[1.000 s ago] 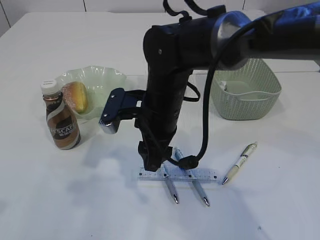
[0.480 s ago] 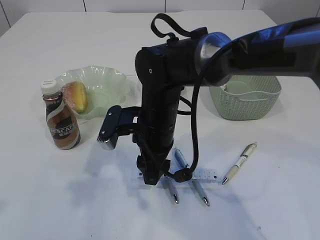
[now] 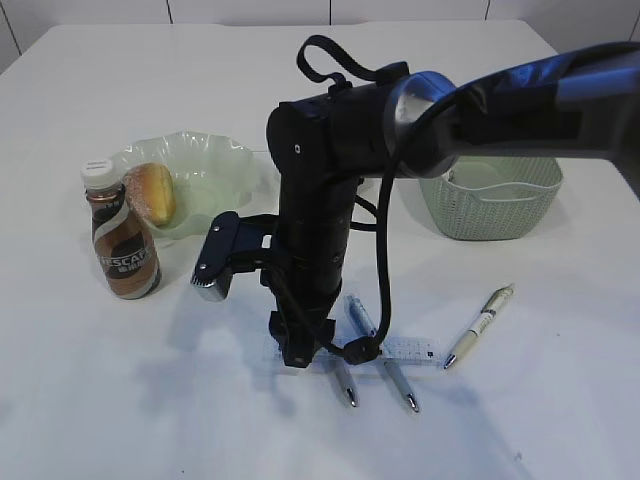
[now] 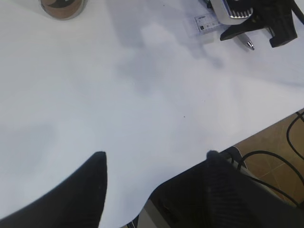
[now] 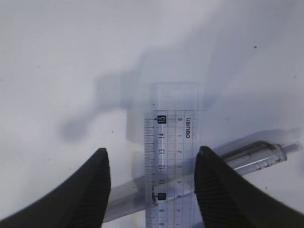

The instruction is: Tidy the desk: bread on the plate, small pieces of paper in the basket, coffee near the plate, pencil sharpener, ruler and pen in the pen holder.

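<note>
Right gripper (image 5: 151, 190), jaws spread wide, straddles the clear ruler (image 5: 171, 166) lying flat across two pens (image 3: 398, 384) near centre: thin, stiff, slippery, best pinched across its long edges.

A white table (image 3: 120, 400) fills most of the exterior view; soft shadows are cast across its top. Behind it, white wall panels (image 3: 250, 10) with dark seams are seen. Past the table edge in the left wrist view, brown floor (image 4: 266, 142) and black cables (image 4: 285, 159) are visible.
</note>
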Robot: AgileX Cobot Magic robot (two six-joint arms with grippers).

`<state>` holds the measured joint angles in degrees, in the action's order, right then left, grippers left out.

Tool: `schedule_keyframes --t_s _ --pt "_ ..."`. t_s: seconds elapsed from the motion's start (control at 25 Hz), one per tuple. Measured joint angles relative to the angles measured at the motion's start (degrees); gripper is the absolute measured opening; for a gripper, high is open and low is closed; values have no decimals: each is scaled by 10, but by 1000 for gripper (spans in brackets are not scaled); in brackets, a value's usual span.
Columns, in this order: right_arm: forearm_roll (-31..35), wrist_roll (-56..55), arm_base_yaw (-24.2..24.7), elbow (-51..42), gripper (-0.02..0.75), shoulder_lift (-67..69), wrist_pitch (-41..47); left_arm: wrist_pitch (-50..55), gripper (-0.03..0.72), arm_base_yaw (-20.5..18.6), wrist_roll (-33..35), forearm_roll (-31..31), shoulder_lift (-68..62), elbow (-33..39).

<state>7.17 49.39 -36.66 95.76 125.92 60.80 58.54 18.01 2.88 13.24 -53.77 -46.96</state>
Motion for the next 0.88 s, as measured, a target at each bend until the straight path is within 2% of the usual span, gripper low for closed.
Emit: schedule_keyframes --t_s 0.88 --pt "-1 -1 -1 3 479 9 -32 0 456 0 0 0 0 0"
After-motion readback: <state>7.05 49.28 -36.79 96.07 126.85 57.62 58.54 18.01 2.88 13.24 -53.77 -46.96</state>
